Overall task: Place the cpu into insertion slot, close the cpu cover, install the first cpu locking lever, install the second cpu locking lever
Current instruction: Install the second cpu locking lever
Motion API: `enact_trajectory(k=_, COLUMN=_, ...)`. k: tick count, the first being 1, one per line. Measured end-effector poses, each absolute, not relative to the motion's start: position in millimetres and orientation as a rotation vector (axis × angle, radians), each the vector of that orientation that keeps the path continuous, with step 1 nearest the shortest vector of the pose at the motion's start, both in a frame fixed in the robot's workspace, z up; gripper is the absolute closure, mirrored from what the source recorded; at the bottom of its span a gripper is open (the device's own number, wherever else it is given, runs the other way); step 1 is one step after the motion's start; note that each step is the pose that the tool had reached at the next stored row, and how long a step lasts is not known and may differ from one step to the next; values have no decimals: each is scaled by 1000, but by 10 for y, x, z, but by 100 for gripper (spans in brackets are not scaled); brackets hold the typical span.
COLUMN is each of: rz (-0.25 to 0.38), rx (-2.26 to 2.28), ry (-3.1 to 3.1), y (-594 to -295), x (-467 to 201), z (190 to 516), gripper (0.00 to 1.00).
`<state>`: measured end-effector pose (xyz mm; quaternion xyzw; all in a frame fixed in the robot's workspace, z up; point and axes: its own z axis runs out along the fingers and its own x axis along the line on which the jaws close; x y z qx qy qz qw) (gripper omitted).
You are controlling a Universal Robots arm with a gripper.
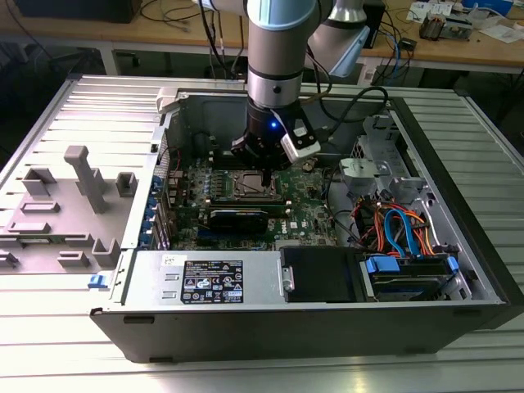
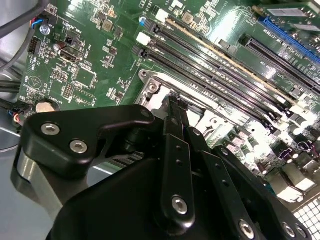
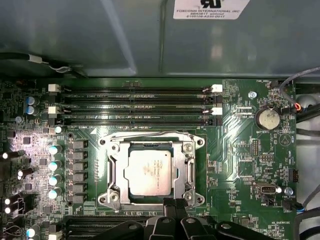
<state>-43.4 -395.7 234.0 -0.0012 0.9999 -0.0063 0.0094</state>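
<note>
Exterior view first: a grey computer case (image 1: 458, 246) lies open on its side, and the robot arm (image 1: 277, 49) reaches straight down into it over the green board (image 1: 311, 217). On the exterior view's left sits a grey plastic tray (image 1: 61, 209), and a bundle of orange and blue cables (image 1: 401, 229) fills the case on the exterior view's right.

Down at the board, the gripper (image 3: 173, 206) hangs right at the edge of the socket (image 3: 152, 172), its black fingers (image 2: 176, 150) pressed close together with no gap that I can see; they look closed on nothing. In the first wrist view the cpu (image 3: 151, 171) already lies flat in the socket, its dull metal top facing up. The silver cover (image 3: 116, 172) lies down around it, framing the chip through its window. The fingertips touch or nearly touch the cover's near edge, just beside the cpu rather than over it. Long black memory slots (image 3: 135, 106) run beside the socket, and a round coin battery (image 3: 267, 119) sits farther off on the board.
</note>
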Motion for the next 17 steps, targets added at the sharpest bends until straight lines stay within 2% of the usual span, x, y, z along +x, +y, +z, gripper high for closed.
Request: enact_trajectory(k=17, rz=-19, rx=-4, ry=3123, y=-4090, x=-434, z=2345, gripper=89)
